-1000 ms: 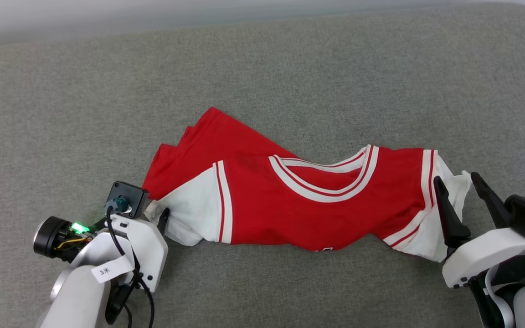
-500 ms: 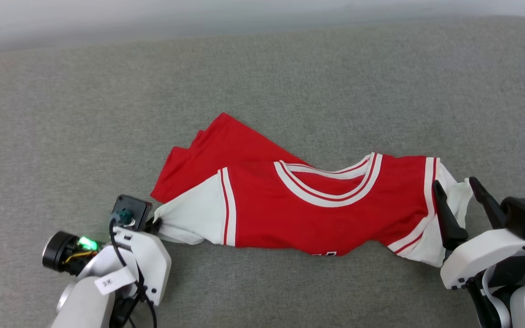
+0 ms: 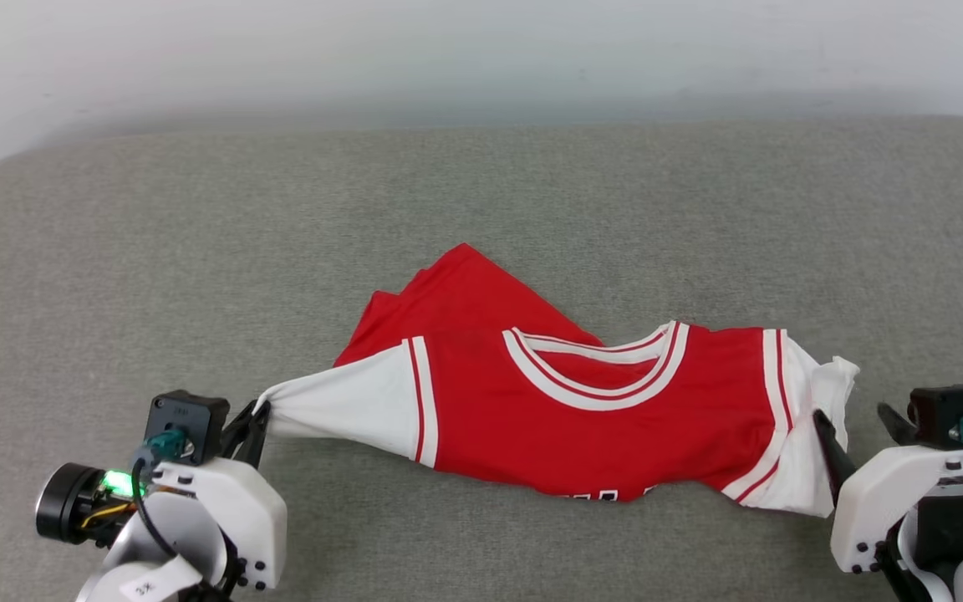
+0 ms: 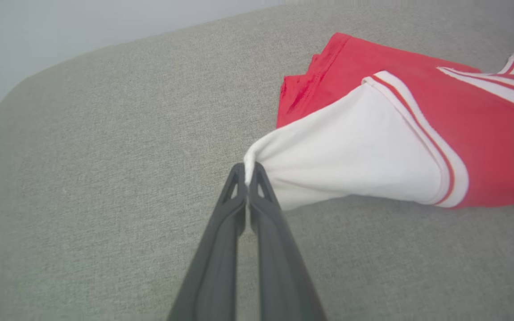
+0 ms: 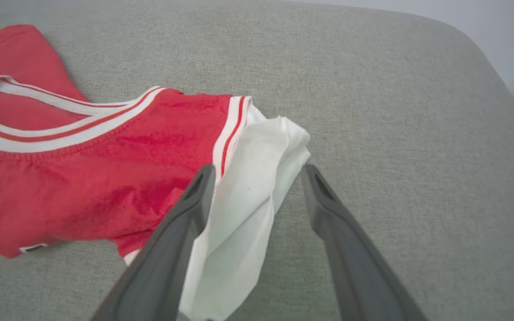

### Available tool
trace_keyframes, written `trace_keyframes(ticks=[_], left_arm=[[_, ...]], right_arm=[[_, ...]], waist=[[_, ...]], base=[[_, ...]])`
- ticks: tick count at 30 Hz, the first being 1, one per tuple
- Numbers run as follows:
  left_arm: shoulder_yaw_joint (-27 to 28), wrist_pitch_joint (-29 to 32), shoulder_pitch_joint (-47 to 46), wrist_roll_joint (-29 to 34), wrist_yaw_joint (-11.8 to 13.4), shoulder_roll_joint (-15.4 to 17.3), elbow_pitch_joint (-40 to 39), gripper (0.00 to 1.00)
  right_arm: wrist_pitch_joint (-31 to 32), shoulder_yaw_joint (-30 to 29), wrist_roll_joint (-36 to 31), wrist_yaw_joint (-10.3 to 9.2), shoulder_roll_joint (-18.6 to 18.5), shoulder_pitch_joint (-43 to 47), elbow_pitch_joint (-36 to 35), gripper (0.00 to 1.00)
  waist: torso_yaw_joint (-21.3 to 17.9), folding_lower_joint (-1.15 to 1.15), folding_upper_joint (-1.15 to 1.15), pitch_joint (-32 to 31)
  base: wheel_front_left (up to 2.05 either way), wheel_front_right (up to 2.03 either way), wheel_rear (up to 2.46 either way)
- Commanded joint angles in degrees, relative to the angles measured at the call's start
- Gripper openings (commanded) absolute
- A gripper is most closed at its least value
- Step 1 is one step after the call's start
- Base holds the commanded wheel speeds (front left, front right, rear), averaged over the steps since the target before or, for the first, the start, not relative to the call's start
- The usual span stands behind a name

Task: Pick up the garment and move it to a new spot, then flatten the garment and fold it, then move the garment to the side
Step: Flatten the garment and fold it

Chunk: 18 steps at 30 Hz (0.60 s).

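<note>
Red garment (image 3: pixel 582 426) at frame centre, white sleeves (image 3: pixel 348 412), white-and-red striped neck trim (image 3: pixel 594 393), grey fabric surface (image 3: pixel 197 251) all around, dark gripper fingers (image 4: pixel 257 232)

The left gripper (image 4: pixel 248 171), two long dark grey plastic fingers rising from the bottom edge, has its tips pressed together on the gathered end of a white short sleeve (image 4: pixel 350 151). The sleeve belongs to a red jersey shirt (image 4: pixel 493 147) with red-and-white striped seam trim, and it runs taut from the pinch towards the right. The shirt lies on a grey woven fabric surface (image 4: pixel 105 200), with a folded red layer (image 4: pixel 310 84) showing behind the sleeve. A pale wall (image 4: pixel 83 26) stands beyond the surface's rounded far edge.
</note>
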Motion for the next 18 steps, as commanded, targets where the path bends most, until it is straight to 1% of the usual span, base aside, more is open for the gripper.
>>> trace_keyframes(ticks=[1, 4, 8, 9, 10, 14, 18], left_arm=[[0.2, -0.1, 1.0, 0.0, 0.4, 0.4, -1.3, 0.0], [0.1, 0.5, 2.6, 0.0, 0.9, 0.2, -4.5, 0.0], [-0.6, 1.2, 3.5, 0.3, 1.6, -0.1, -7.6, 0.0], [-1.3, 1.7, 3.4, 0.5, 1.7, -0.2, -8.8, 0.0], [-1.5, 1.9, 3.2, 0.6, 1.7, -0.3, -9.1, 0.0], [-2.2, 2.1, 2.3, 0.9, 1.8, -0.7, -9.9, 0.0], [-2.8, 2.1, 1.7, 1.1, 2.0, -0.8, -10.4, 0.0]], right_arm=[[1.7, -0.4, -0.9, -0.06, 0.0, 0.0, 0.1, 1.0], [7.1, -1.4, -1.9, -0.06, -0.6, -1.3, -0.7, 1.0], [14.4, -1.0, -2.2, -0.06, -2.2, -4.6, -1.9, 1.0], [20.1, -0.6, -2.5, -0.06, -3.0, -7.7, -2.2, 1.0], [21.6, -0.6, -2.5, -0.06, -2.9, -8.8, -2.2, 1.0], [26.1, -1.7, -4.3, -0.06, -2.4, -12.3, -1.0, 1.0], [28.1, -3.5, -5.5, -0.06, -1.8, -14.4, 1.5, 1.0]], waist=[[0.6, 0.0, 0.0, -0.2], [1.5, 0.0, 0.0, 0.1], [2.4, 0.0, 0.0, 0.8], [3.0, 0.0, 0.0, 1.5], [3.1, 0.0, 0.0, 1.8], [4.0, 0.0, 0.0, 2.7], [4.7, 0.0, 0.0, 3.6]], base=[[0.0, 0.0, 0.0], [0.0, 0.0, 0.0], [0.0, 0.0, 0.0], [0.0, 0.0, 0.0], [0.0, 0.0, 0.0], [0.0, 0.0, 0.0], [0.0, 0.0, 0.0]])
